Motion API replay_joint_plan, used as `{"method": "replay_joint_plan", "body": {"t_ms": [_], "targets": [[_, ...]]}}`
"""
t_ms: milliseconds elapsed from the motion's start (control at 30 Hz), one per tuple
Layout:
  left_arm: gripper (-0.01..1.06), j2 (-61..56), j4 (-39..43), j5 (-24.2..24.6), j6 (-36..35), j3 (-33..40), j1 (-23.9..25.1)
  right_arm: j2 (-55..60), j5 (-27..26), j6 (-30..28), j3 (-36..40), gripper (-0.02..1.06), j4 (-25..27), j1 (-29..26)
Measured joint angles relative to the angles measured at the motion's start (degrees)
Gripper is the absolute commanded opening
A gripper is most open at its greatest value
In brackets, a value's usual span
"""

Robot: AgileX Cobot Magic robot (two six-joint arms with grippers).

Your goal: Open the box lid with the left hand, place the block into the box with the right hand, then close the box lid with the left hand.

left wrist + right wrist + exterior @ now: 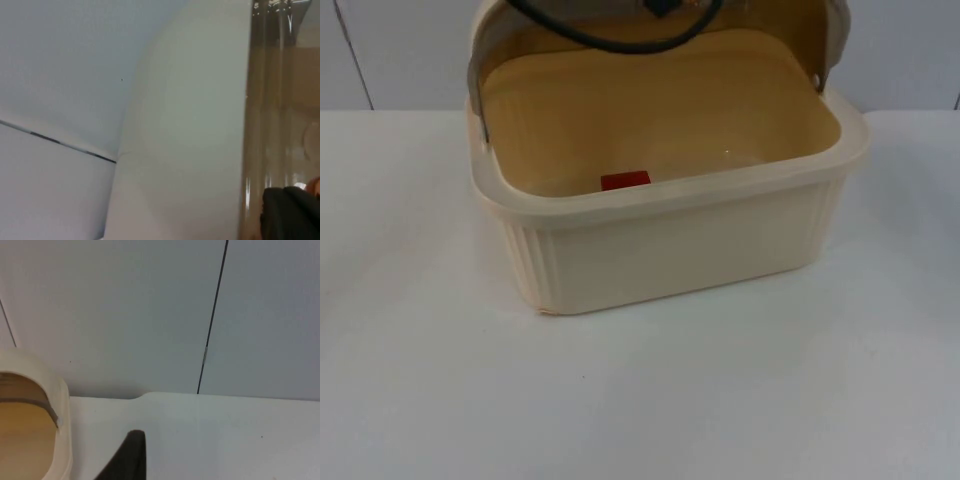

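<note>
A black fingertip of the left gripper (290,215) is seen close against the box (670,240); whether the fingers are wide or narrow cannot be told. The right gripper (131,460) is beside the box, its fingers likewise unclear. The cream, ribbed box stands open on the white desk (640,400). A small red block (625,180) lies inside, at the front wall.

A white table top (650,400) was seen spread across the near part of the scene, evenly lit and marked by a few tiny dark specks. At its far edge a pale grey partition wall (390,50) was met. The wall was divided into panels by thin dark seams (212,315), one seam being seen at the far left and another at the far right.
</note>
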Motion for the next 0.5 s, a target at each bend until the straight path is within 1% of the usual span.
{"method": "replay_joint_plan", "body": {"t_ms": [67, 200, 233, 333, 367, 433, 467, 500], "targets": [[0.0, -0.53, 1.8, 0.76, -1.8, 0.0, -0.27, 0.0, 0.0, 0.0, 0.0, 1.05, 0.0, 0.0], [0.0, -1.3, 3.93, 0.76, -3.17, 0.0, -0.89, 0.0, 0.0, 0.41, 0.0, 1.05, 0.0, 0.0], [0.0, -1.59, 4.23, 0.11, -3.31, 0.33, -1.19, 0.0, 0.1, 0.5, 0.0, 1.05, 0.0, 0.0], [0.0, -2.58, 6.17, -3.99, -3.64, 3.56, -2.29, -0.52, 0.1, 0.76, 0.0, 1.05, 0.0, 0.0], [0.0, -2.58, 6.17, -3.99, -3.64, 3.56, -2.29, -0.52, 0.1, 0.76, 0.0, 1.05, 0.0, 0.0], [0.0, -2.86, 8.06, -6.88, -3.64, 6.8, -2.96, -0.9, 0.21, 0.76, 0.0, 1.05, 0.0, 0.0], [0.0, -3.1, 8.94, -9.61, -3.64, 8.83, -3.51, -1.29, 0.21, 0.76, 0.0, 1.05, 0.0, 0.0], [0.0, -3.61, 9.79, -10.6, -3.64, 9.79, -3.89, -1.31, 0.21, 0.76, 0.0, 1.05, 0.0, 0.0]]}}
